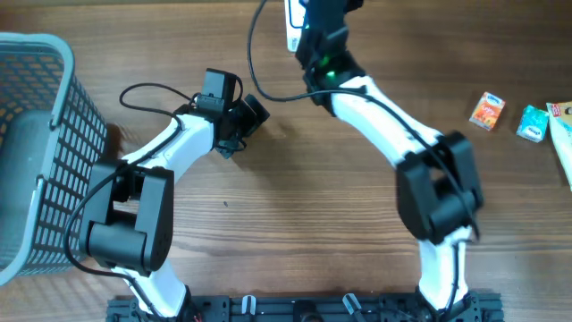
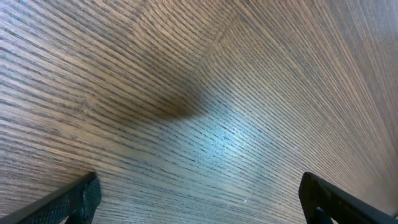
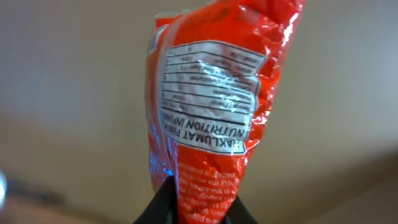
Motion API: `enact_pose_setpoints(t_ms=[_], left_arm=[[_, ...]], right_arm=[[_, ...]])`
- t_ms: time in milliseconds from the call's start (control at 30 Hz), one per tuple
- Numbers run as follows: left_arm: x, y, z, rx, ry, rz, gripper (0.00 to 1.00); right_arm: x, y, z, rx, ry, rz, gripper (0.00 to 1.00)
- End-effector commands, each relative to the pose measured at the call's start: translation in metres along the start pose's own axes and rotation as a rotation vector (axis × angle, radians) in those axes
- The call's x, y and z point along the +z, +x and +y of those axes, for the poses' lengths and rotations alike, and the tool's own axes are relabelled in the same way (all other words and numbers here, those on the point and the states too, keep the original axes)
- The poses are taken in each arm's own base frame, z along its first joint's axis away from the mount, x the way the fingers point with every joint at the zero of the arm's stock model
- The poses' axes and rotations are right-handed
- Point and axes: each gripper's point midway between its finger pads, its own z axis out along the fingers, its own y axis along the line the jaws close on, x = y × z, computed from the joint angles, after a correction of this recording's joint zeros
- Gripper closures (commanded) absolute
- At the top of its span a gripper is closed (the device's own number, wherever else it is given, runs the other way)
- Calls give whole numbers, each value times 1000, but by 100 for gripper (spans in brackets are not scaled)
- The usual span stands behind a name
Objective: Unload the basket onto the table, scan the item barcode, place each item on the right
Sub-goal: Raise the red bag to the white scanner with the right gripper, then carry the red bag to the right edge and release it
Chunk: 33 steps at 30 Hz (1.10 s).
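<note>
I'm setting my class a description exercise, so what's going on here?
The right arm's fingers are shut on a red packet, held up with its nutrition label facing the wrist camera; no barcode shows. The left arm's fingers stand open and empty over the wooden table.

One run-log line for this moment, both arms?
right jaws: shut on red foil packet | facing wrist camera: nutrition label | left jaws: open, empty, above wooden table
</note>
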Motion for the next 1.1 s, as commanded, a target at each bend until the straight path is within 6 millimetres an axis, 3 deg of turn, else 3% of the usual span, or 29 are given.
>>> enact_pose_setpoints(t_ms=[0,100,500,700,767,867,933,1000,1067], left_arm=[[11,1,29,-1,-91,-6,0],[11,1,29,-1,-91,-6,0],[11,1,29,-1,-91,-6,0],[11,1,29,-1,-91,-6,0],[11,1,29,-1,-91,-6,0],[11,1,29,-1,-91,-6,0],[11,1,29,-1,-91,-6,0],[11,1,29,-1,-91,-6,0],[11,1,29,-1,-91,-6,0]], right_arm=[[5,21,66,-296,-84,-8,96],[6,26,95,-327,-133,-45,96],[5,32,114,-292,-202,-53,96],[-2,42,140,-324,-322,-57,96],[2,46,137,-329,-316,-51,96],[16,60,119,-364,-255,-6,96],[37,79,77,-297,-106,84,96],[58,128,32,-205,37,257,96],[66,220,-9,-60,191,552,96]])
